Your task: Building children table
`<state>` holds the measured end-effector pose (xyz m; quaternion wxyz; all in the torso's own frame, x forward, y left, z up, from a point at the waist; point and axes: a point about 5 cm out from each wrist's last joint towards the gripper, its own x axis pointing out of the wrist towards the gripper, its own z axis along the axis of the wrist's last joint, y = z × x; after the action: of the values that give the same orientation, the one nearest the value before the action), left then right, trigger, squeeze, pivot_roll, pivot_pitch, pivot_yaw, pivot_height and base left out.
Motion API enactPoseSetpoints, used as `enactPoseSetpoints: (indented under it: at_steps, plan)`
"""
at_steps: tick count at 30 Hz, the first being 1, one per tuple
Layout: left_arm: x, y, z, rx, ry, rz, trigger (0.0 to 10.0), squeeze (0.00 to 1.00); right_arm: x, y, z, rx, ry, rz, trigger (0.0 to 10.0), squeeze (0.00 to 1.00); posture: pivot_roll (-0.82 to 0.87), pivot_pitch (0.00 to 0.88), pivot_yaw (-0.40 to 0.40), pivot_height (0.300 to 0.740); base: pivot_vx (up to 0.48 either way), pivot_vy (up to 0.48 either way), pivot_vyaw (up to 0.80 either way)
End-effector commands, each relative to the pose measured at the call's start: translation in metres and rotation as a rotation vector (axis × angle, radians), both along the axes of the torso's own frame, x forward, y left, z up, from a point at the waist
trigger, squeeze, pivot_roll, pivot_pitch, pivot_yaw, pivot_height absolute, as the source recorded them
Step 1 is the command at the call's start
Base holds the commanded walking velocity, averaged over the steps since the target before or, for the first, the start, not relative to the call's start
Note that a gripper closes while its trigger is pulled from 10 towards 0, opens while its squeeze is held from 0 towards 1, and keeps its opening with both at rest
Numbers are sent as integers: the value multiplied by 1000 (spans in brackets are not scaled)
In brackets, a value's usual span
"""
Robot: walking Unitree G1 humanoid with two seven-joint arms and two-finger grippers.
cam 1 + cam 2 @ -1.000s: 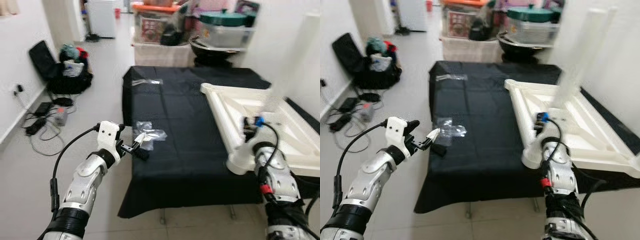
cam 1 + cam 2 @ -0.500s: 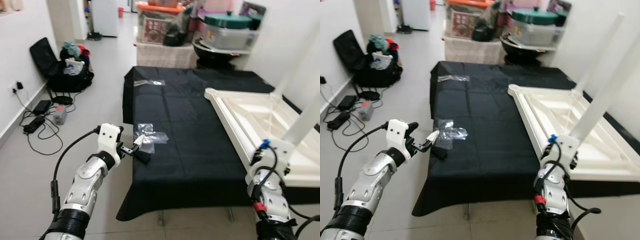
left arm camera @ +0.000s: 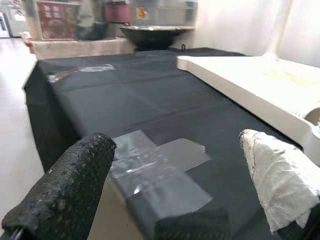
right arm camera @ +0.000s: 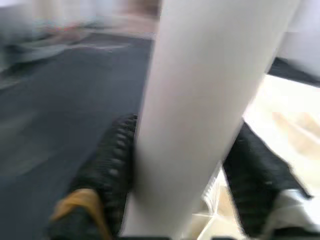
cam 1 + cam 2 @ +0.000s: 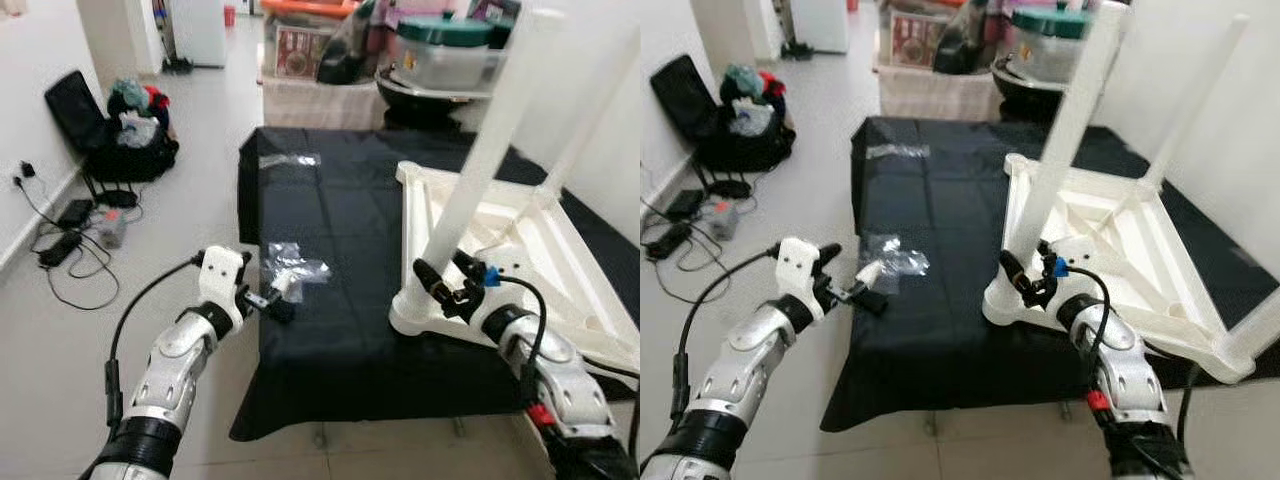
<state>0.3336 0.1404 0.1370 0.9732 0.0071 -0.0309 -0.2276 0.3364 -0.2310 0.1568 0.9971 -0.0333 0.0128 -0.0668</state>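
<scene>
- The left end effector [image 5: 272,297] hovers at the near left corner of the black-draped surface [image 5: 350,230], its two fingers apart and holding nothing. One fingertip [image 3: 277,187] is wrapped in pale tape.
- Just beyond it on the cloth lie strips of clear tape; another strip of clear tape lies well apart, near the far left edge.
- To the right, the white children's table [image 5: 520,250] lies upside down on the surface, its underside ribs facing up.
- The table leg [image 5: 480,150] stands in the near left corner socket, its long axis rising steeply and leaning slightly away to the right.
- The right end effector [image 5: 447,286] is clamped on that leg low down, one finger on each side, just above the socket. The right arm is clearly the nearer one; the left is well apart from the leg.
- My reading: the next step is seating or turning the leg along its own axis.
- Half a second ago the right end effector hung at the table's near edge, by the leg; it has since moved across and closed around it. The left has hardly shifted.
</scene>
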Motion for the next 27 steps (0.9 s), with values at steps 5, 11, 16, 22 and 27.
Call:
enactPoseSetpoints:
  at_steps: [5,11,16,22,27]
  plan:
    - [-1,-2,0,2,-2,5,10000,0,-38,-57,-34,75,124,-775,0,0,23,0,-101,740,0,0,0]
    - [-1,6,0,6,0,35,10000,0,-53,-26,-39,100,154,-800,0,0,26,0,-110,740,0,0,0]
    - [1,6,1,0,-2,39,10000,0,-36,-8,-40,128,223,-556,0,0,29,0,-111,740,0,0,0]
    - [-2,6,2,-13,-4,49,10000,0,-11,-4,-11,201,22,-297,10000,1000,53,0,-125,740,0,0,0]
    - [-2,12,3,-12,-4,70,10000,0,1,-17,6,257,-22,-206,10000,0,47,0,-123,740,0,0,0]
